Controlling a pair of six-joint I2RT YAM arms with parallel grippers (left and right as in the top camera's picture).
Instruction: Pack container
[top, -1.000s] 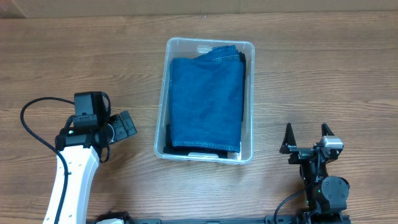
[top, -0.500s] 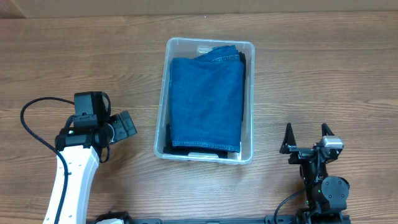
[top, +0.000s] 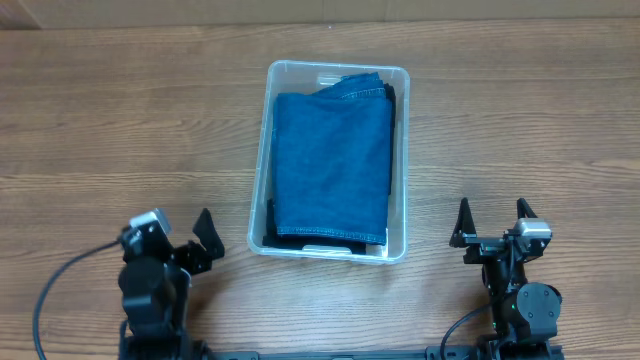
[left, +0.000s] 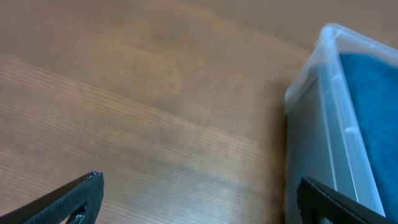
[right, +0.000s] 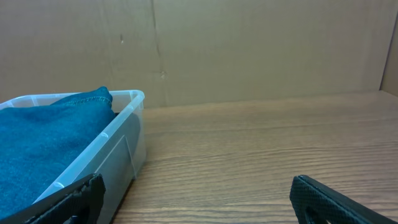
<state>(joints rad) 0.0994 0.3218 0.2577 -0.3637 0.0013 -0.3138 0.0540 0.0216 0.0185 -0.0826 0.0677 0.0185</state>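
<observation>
The container (top: 258, 190) is sitting mid-bench (top: 520, 120), its long axis running from the robot's side toward the far edge, where a cardboard wall (right: 249, 50) is standing. It is showing clear plastic walls, rounded corners and a raised rim. Folded blue denim (top: 332, 165) is filling it almost wall to wall, lying over a dark garment (top: 300, 241) that is peeking out at the near end. The bench is showing a pale wood grain. The left hand (top: 172, 232) is sitting near the container's near left corner, fingers spread wide and gripping nothing, with a black cable (top: 60, 285) trailing beside it. The right hand (top: 492, 212) is sitting well apart on the other side, likewise gaping and empty.
</observation>
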